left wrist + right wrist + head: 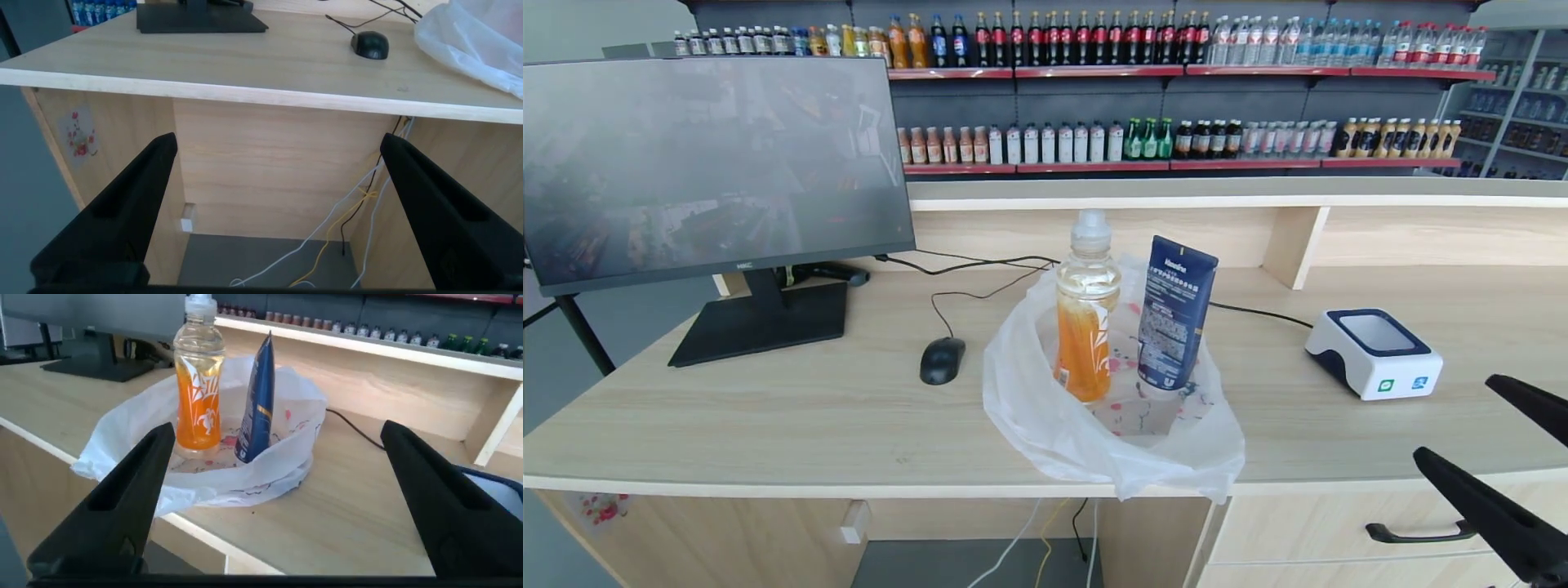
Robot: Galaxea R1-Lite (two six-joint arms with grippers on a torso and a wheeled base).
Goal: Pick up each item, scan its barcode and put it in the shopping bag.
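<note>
Seemingly close to done, judging by how things lie.

Head view first. Right jaws spread wide and empty, low by the near edge of the pale wooden table [768, 425]. Well ahead of them and to their left, a crumpled white translucent plastic shopping bag [1045, 416]. Upright inside it, a clear plastic bottle of orange drink [1086, 318]. Just beside that, a dark blue soft squeeze tube [1176, 314], apparently standing on its cap end. Just ahead of the jaws, a white-and-navy box-shaped barcode scanner [1372, 351].

Left wrist view next. Left jaws likewise wide and holding nothing, below the table top and facing its front panel. Above and beyond them, a black computer mouse [370, 44] and one edge of the bag.

Right wrist view last. Bottle and tube straight ahead, framed between the open jaws, both resting on the bag's floor.

On handling, as judgement only:
- **Bottle:** probably fairly heavy with liquid, stiff, smooth and round, so likely to slip. Best taken across the mid-body, below the shoulder.
- **Tube:** likely light and yielding, prone to buckle. Best pinched across its flat faces near the crimped top.
- **Bag:** thin, limp film, likely to snag on the jaws.
</note>
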